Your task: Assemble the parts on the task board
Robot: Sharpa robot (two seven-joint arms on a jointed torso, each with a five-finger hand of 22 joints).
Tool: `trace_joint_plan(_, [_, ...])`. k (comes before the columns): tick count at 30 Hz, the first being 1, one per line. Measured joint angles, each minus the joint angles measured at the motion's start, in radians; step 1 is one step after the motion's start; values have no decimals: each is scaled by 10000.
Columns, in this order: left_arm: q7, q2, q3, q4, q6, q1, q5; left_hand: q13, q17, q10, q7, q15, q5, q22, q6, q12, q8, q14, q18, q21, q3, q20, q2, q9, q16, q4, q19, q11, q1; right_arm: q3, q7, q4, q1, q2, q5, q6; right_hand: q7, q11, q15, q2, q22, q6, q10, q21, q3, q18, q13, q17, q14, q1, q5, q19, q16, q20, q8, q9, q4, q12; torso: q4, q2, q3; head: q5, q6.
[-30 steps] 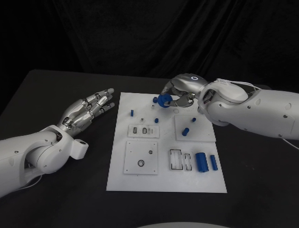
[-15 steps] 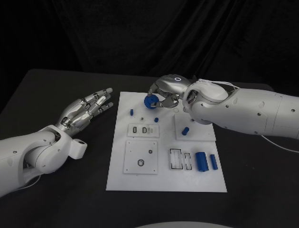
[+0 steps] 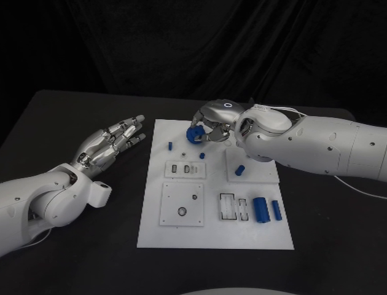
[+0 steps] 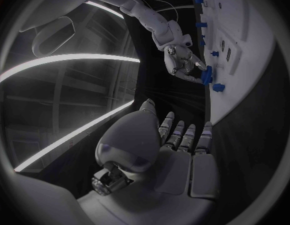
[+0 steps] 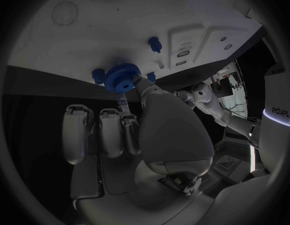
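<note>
The white task board (image 3: 213,230) lies in the middle of the black table. My right hand (image 3: 215,120) hovers over the board's far end and pinches a blue gear (image 3: 193,133); the right wrist view shows the toothed blue gear (image 5: 122,79) at the fingertips above the board (image 5: 107,30). Small blue pegs (image 3: 169,145) (image 3: 201,155) stand on the board just below the gear. A blue part (image 3: 241,170) sits on the raised plate, and blue cylinders (image 3: 261,209) lie at the near right. My left hand (image 3: 112,142) is open, off the board's left edge, holding nothing.
Two raised white plates with slots (image 3: 185,169) (image 3: 183,203) or round holes sit on the board's left half. White slotted blocks (image 3: 231,207) lie beside the cylinders. Black table (image 3: 87,258) surrounds the board; a black curtain hangs behind.
My right hand has carried the blue gear leftward along the board's far end, from near the middle to near the left pegs. The left hand has stayed still.
</note>
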Motion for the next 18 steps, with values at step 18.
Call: trace_joint_plan(18, [0,-14,-1,-21,18,0,0,0,0,0,-38,0,346,0,-39,0,-1,0,0,0,83,0,-7,0,0,-83,0,0,281,5,2,0,-7,-33,30,292,-155,-1,0,-54,-2,-272,0,-347,-185,0,6,0,0,-314,-156,-37,-306,37,-294,795,184,-67,-26,-7,3,51,-74])
